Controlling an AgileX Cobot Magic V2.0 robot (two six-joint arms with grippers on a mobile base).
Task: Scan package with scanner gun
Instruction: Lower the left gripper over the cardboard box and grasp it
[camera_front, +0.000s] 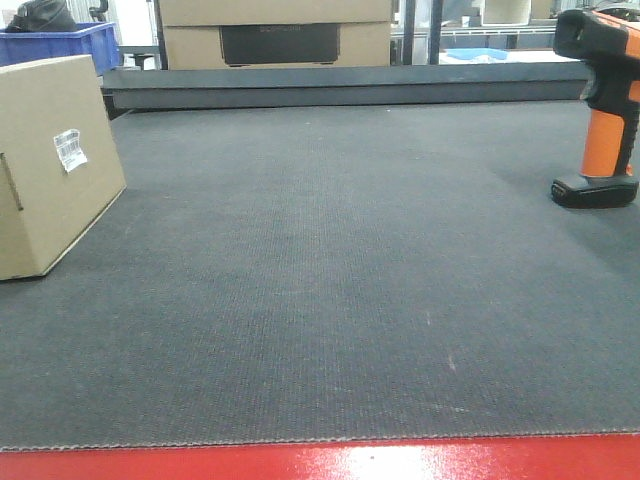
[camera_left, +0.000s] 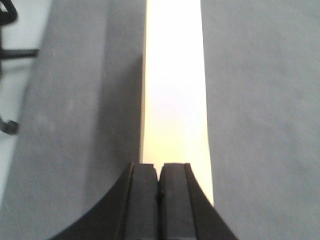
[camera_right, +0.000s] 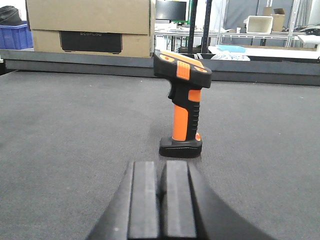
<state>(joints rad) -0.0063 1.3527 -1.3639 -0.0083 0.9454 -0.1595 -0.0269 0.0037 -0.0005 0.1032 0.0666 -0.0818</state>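
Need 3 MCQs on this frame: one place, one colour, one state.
1. In the front view, the package sits on which side of the mat?
A left
B centre
C right
2. The scanner gun has a handle that is:
A blue
B orange
C white
3. The right gripper is:
A open
B shut on the scanner gun
C shut, holding nothing

1 A: the package is cut off by the view's left edge.
2 B: the grip shows bright orange.
3 C: its fingers meet, and the scanner gun stands apart on the mat.
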